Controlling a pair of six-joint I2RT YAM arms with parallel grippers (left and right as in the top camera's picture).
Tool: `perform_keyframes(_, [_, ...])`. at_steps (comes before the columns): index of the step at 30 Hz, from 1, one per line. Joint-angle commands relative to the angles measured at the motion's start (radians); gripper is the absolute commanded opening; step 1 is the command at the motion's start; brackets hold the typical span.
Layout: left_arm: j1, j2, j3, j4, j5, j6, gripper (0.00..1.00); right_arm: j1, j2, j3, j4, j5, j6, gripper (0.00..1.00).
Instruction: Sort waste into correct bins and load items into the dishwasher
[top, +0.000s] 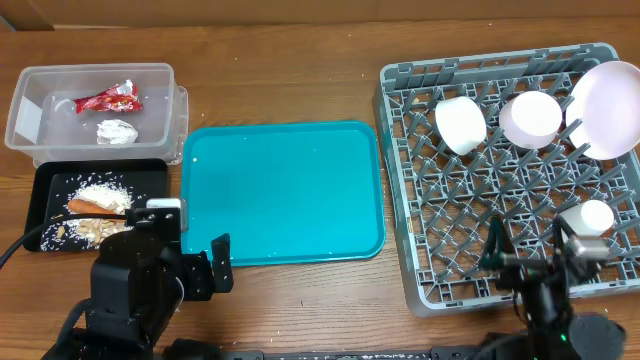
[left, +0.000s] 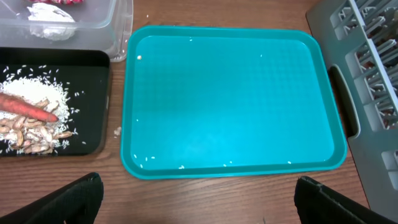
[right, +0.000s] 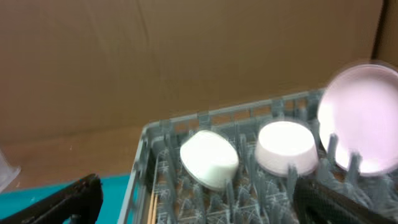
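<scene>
A wooden table (top: 300, 70) is spread beneath everything, a brown wall (right: 186, 56) seen beyond it; the grey dish rack (top: 480, 66) is set just right of the teal tray (top: 285, 190), with the plate (top: 610, 108), bowls (top: 460, 125) and cup (top: 594, 217) stood inside; the left gripper (left: 196, 186) is held at the tray's near edge, fingers spread wide, nothing gripped; the right gripper (right: 196, 186), equally wide, is pointed across the rack; left of the tray, wrapper (top: 108, 98) and tissue (top: 116, 132) are lying in the clear tub (top: 30, 120), rice (top: 100, 195) and carrot (top: 95, 207) on the black tray (top: 150, 172).
</scene>
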Motion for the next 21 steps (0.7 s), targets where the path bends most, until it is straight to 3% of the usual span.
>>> perform_keyframes(1, [-0.006,-0.002,0.0,0.0,-0.009,-0.011,1.0,0.005,-0.008,-0.148,0.187,0.01,-0.005,1.0])
perform_keyframes(5, [-0.006,-0.002,0.0,0.0,-0.009,-0.011,1.0,0.005,-0.008,-0.347,0.54,0.016,-0.007,1.0])
perform_keyframes(7, [-0.006,-0.002,0.0,0.0,-0.009,-0.011,1.0,0.005,-0.008,-0.41,0.628,-0.015,-0.006,1.0])
perform_keyframes(12, [-0.006,-0.002,0.0,0.0,-0.009,-0.011,1.0,0.005,-0.006,-0.404,0.426,-0.042,0.003,1.0])
perform_keyframes(21, [-0.006,-0.002,0.0,0.0,-0.009,-0.011,1.0,0.005,0.0,-0.405,0.427,-0.035,0.003,1.0])
